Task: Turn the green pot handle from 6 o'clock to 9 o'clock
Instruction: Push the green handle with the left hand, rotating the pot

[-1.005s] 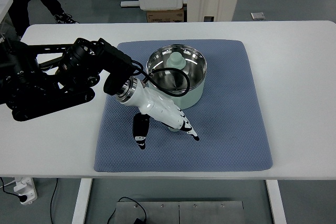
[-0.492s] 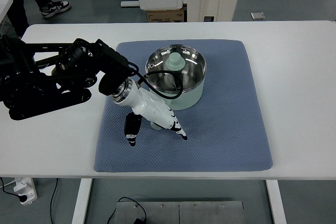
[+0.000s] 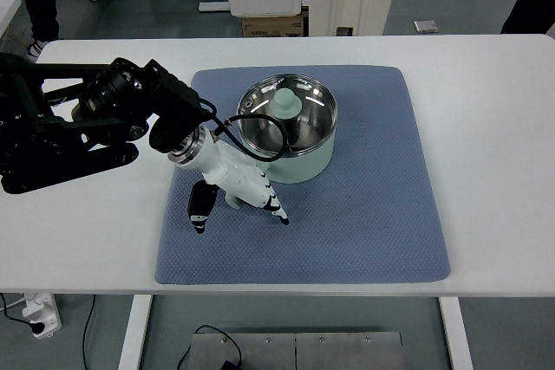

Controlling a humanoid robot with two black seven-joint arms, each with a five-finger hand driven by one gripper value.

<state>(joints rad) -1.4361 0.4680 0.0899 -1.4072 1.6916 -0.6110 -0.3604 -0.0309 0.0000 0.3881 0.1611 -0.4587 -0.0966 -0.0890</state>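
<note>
Left hand (image 3: 236, 192) at pot's lower-left, fingers loosely spread, covering handle; grip unclear.
Blue mat (image 3: 381, 214) on white tabletop (image 3: 494, 127): textured, grips base.
Green pot (image 3: 290, 127) mid-mat: rigid, smooth steel inside, light.
Handle hidden: best push point.

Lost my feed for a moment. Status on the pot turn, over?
Left hand on the pot's handle, grip unclear. Green pot upright on blue mat, handle near seven o'clock. Nothing in the way.
</note>
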